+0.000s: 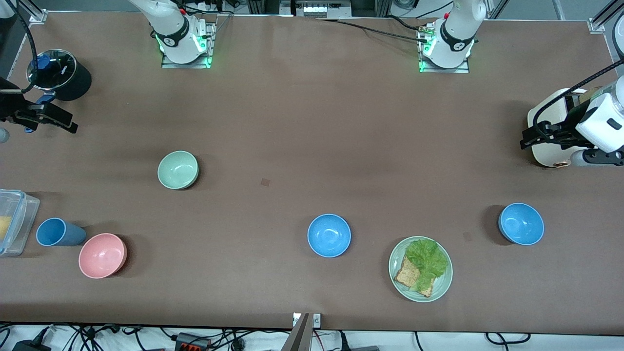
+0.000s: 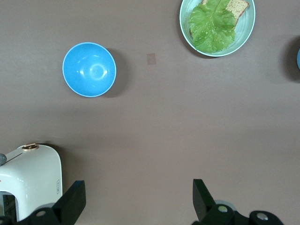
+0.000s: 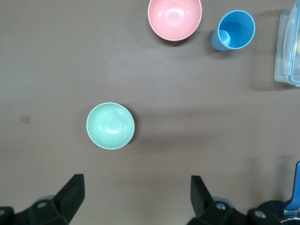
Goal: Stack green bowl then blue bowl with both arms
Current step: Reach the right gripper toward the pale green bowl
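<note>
Brown table (image 1: 312, 122) carries the green bowl (image 1: 178, 169) mid-frame, light, rigid, slick, best pinched by its rim; left claw (image 2: 138, 201) and right claw (image 3: 136, 199) gape empty

Light falls evenly and fairly brightly from overhead across the brown tabletop (image 1: 302, 126), which shows broad, faint darker bands rather than hard shade. Each bowl casts a short, soft shadow: the green bowl (image 1: 178, 169) toward the left arm's end, and the blue bowl (image 1: 521, 224) toward the right arm's end. Small pale highlights sit inside the pink bowl (image 1: 102, 255) and the other blue bowl (image 1: 329, 235). Green lamps glow at both arm bases. The front view is sharp throughout. In both wrist views the tabletop is crisp, while the near gripper parts at the frame edge look slightly soft.
</note>
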Motion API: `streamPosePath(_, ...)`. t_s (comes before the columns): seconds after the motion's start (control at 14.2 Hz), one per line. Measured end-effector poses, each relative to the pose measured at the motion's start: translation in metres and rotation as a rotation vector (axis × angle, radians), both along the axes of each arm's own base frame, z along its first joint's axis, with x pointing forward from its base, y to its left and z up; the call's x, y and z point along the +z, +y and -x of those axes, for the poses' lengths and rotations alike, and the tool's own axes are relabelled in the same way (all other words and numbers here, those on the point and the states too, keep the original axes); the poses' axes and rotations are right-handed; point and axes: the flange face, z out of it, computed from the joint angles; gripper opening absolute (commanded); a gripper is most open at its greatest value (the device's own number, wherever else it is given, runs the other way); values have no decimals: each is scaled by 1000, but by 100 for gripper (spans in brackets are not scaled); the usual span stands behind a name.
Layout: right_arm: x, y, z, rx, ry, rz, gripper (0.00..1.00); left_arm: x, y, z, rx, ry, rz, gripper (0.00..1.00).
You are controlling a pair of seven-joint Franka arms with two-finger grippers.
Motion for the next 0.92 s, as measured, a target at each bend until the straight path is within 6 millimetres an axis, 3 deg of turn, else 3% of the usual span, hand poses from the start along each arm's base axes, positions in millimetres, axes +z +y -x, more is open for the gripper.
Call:
streamPosePath(0.71,5,0,3,1,-9,1,100,2,-1,-1,4,0,11,100)
streamPosePath(0.92,-22,1,-3,1,37,0,100,0,0,-2,4,3,11,100)
